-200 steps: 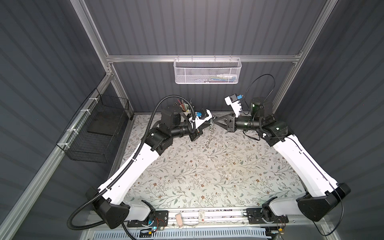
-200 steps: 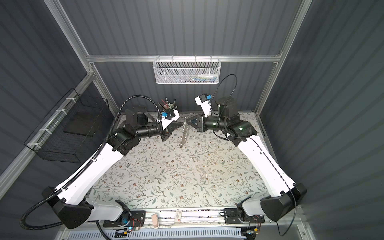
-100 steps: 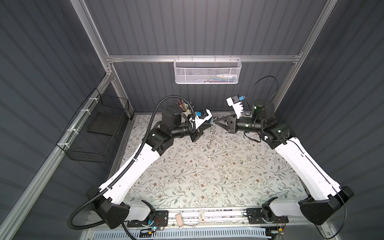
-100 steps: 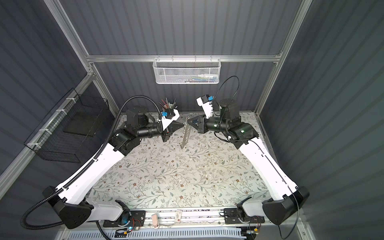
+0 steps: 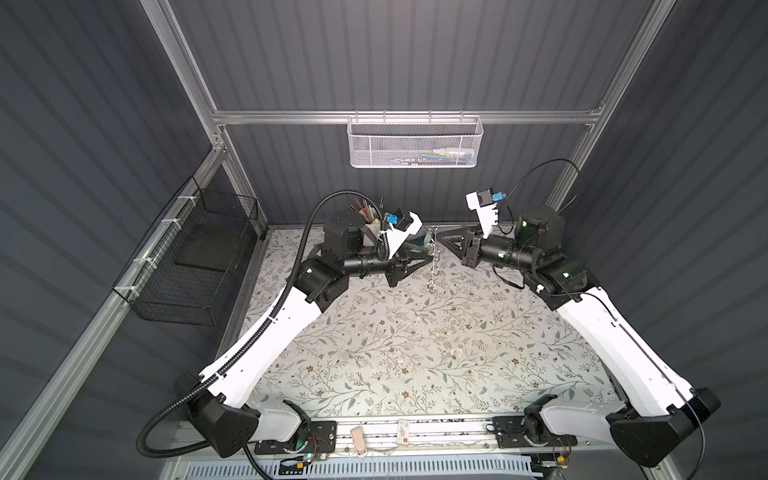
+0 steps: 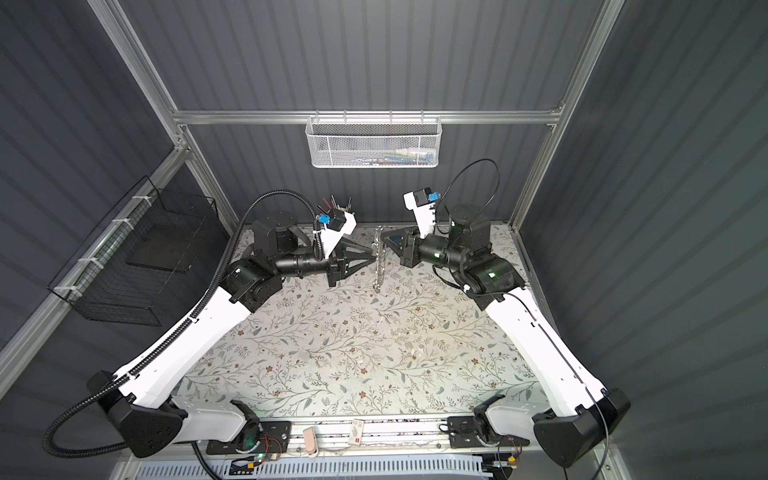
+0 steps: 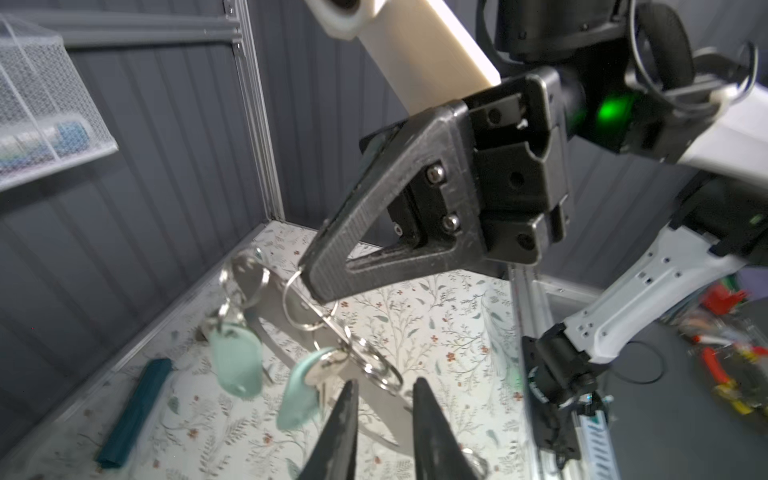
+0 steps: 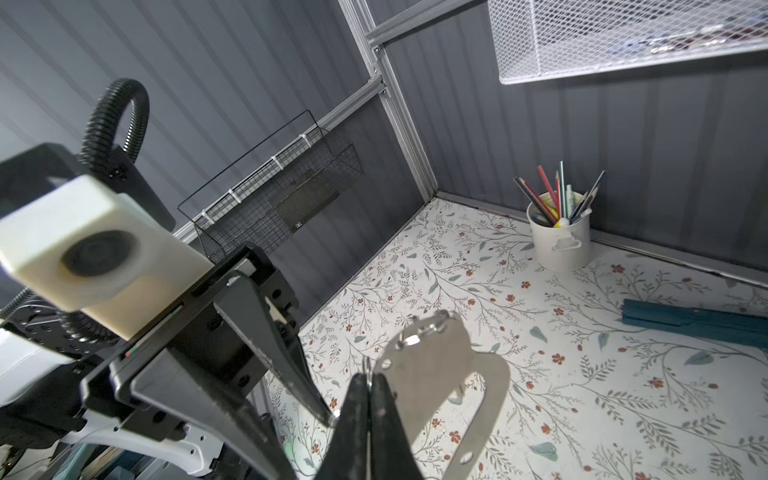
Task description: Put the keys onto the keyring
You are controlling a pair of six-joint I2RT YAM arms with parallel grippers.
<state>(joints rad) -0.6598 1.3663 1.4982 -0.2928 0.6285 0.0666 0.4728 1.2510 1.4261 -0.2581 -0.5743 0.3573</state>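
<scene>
Grey ribbed walls all round, floral-print table [image 5: 415, 353] underneath, and both arms meet up over the middle of the table's back edge.

What's new: the left gripper [image 7: 384, 415] was pinched tight a second ago and has now popped its jaws apart, with nothing clamped between them. Best guess is that it just let go of a key it was feeding on, so that key is probably threaded. Two keys [image 7: 237, 361] with mint tags hang off the split rings [image 7: 380, 374] along the keyring [image 7: 299, 307]. The nearer key [image 7: 301, 390] dangles just beside the left fingertips [image 7: 343, 419]. It's a bit blurry, but it doesn't look like they're touching.

The right gripper [image 8: 368, 390] hasn't changed its grip. Its jaws are clamped shut on the ringed edge of the keyring, holding the plate up in the air, well clear of the table. From the left wrist view, the plate slants down towards the gap of the parted left jaws, with one split ring just off their tips.

The teal case [image 7: 133, 399] lies flat near the back edge. Can't tell whether any loose keys are left on the table.
</scene>
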